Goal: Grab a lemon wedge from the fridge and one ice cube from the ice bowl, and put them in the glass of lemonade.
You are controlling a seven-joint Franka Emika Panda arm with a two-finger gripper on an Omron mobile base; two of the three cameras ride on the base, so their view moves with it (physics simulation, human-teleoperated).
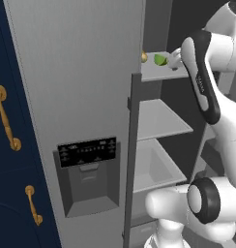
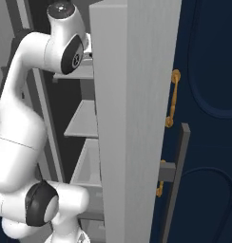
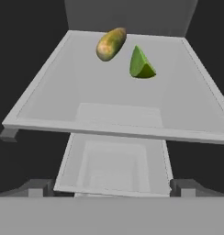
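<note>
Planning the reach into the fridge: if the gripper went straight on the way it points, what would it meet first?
Probably the bare shelf, short of the lemon wedge and the yellow-brown fruit farther back; depth is hard to judge.

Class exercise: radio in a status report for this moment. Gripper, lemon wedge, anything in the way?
Gripper open, empty. Lemon wedge on upper fridge shelf, untouched. Yellow-brown fruit lies just beside it, apart; path otherwise open.
</note>
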